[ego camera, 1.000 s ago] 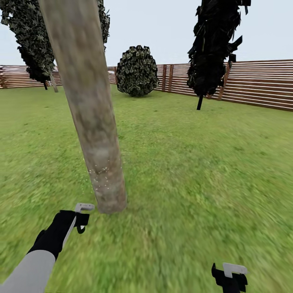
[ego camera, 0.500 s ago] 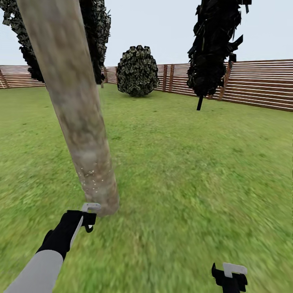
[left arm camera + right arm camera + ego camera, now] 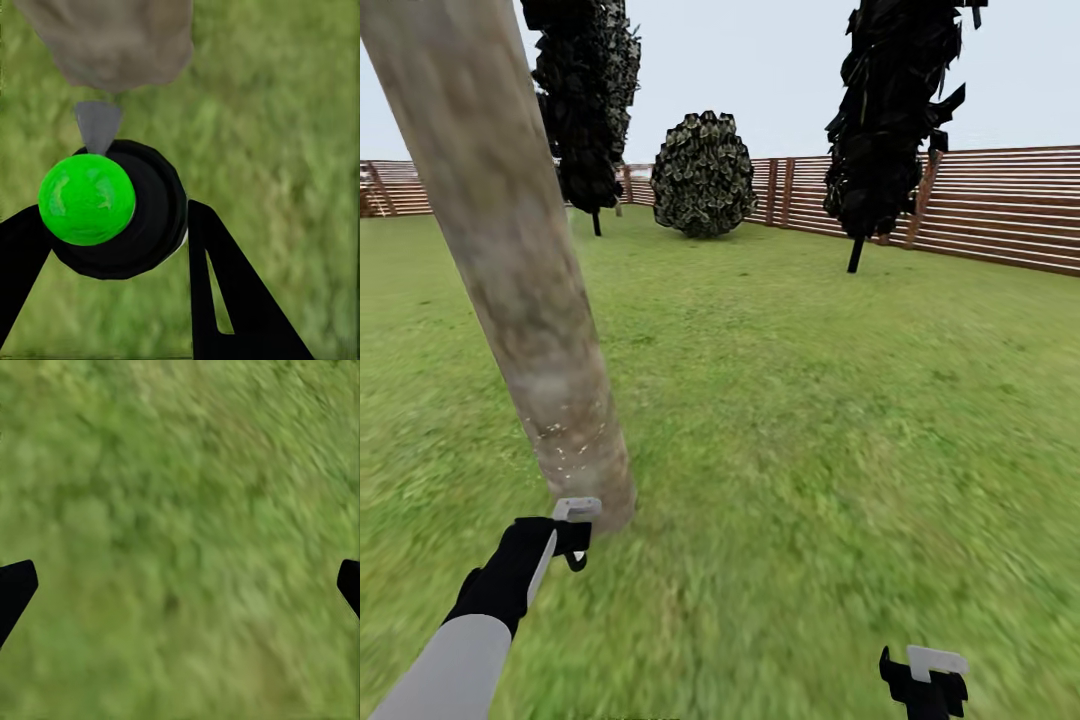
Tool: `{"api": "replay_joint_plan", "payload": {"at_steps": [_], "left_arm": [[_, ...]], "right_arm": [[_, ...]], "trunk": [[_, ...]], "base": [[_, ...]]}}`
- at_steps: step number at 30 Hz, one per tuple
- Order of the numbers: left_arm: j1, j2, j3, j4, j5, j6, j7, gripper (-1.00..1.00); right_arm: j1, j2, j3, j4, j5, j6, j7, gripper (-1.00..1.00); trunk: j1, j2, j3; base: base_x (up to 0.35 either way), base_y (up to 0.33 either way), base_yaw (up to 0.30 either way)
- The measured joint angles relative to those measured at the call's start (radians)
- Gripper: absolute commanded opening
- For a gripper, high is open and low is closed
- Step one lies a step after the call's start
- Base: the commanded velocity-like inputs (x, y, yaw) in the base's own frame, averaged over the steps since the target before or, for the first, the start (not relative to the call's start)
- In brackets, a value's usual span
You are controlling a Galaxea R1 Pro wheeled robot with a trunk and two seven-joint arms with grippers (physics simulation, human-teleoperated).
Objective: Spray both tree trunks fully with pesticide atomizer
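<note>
Coverage risked staying patchy: left fingers gripped the atomizer aimed low at the trunk, specks only near its base, right fingers open

The tree trunk runs off the head view's top edge, so its crown cannot be seen. The pesticide shows as faint specks, too small to judge coverage. The right gripper is cut by the bottom edge there. In the left wrist view the pesticide atomizer hides the grass behind it, and the lawn is blurred.
</note>
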State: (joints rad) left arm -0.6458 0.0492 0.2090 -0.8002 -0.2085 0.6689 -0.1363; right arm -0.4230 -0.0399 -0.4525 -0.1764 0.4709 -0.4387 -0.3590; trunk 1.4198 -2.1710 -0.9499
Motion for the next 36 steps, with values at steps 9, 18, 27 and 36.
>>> {"api": "replay_joint_plan", "payload": {"at_steps": [9, 18, 27, 36], "left_arm": [[0.0, 0.001, -0.005, -0.003, -0.011, 0.0, 0.033, -1.0], [0.0, 0.001, -0.004, -0.002, -0.012, 0.0, 0.053, -1.0], [0.0, 0.01, 0.004, -0.004, -0.013, 0.0, 0.055, -1.0], [0.0, 0.003, 0.003, 0.006, 0.003, 0.0, 0.156, -1.0]], "right_arm": [[0.001, 0.0, 0.0, 0.0, 0.0, 0.0, 0.0, 1.0], [0.001, -0.002, 0.0, 0.0, 0.0, -0.001, 0.0, 1.0], [0.001, 0.0, 0.0, 0.0, 0.0, 0.0, 0.0, 1.0], [0.0, 0.0, 0.0, 0.0, 0.0, 0.0, 0.0, 1.0]], "trunk": [[0.0, 0.0, 0.0], [0.0, 0.0, 0.0], [0.0, 0.0, 0.0], [0.0, 0.0, 0.0]], "base": [[0.0, -0.276, 0.272], [0.001, -0.276, 0.025], [0.089, -0.276, 0.111], [0.146, -0.266, 0.262]]}}
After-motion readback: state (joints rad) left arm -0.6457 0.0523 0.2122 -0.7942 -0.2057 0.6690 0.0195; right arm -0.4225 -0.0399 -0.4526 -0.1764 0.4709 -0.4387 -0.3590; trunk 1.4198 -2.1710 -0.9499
